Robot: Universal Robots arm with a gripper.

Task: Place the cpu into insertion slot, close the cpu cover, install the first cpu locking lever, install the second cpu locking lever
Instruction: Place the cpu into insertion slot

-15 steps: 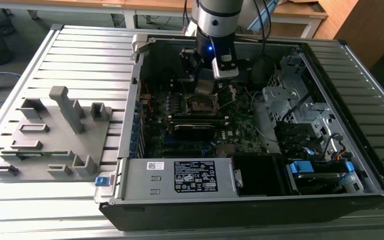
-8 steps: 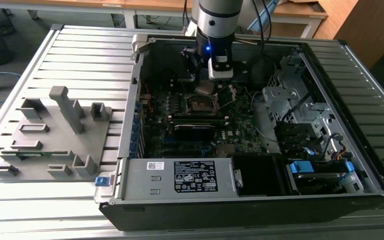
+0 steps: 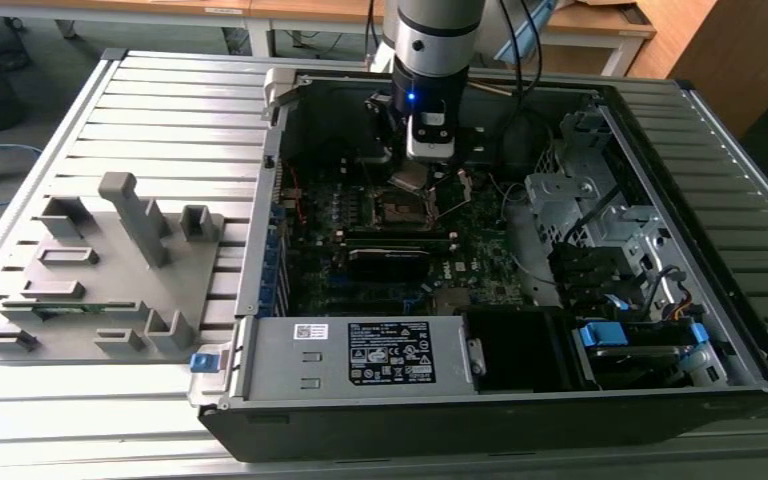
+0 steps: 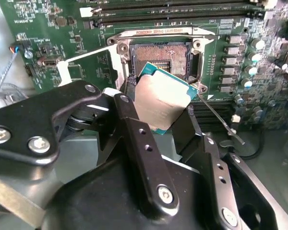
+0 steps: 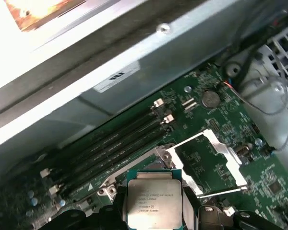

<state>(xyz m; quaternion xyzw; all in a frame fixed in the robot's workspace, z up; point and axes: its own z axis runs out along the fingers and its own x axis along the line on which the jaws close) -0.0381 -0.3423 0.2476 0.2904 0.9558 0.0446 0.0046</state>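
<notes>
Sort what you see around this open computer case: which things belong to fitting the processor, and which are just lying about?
Job in hand:
chip, gripped in the jaws
open socket
swung-open cover plate
locking lever

Lying about:
memory slots
power supply box
grey rack beside the case
coin battery

Small square grey-topped cpu (image 4: 162, 96): brushed metal, dull sheen.
Thin silver cpu cover frame (image 5: 229, 155): bare bright metal.
Black gripper (image 4: 159, 114): smooth, satin.
Green circuit board (image 4: 48, 28): glossy.
</notes>
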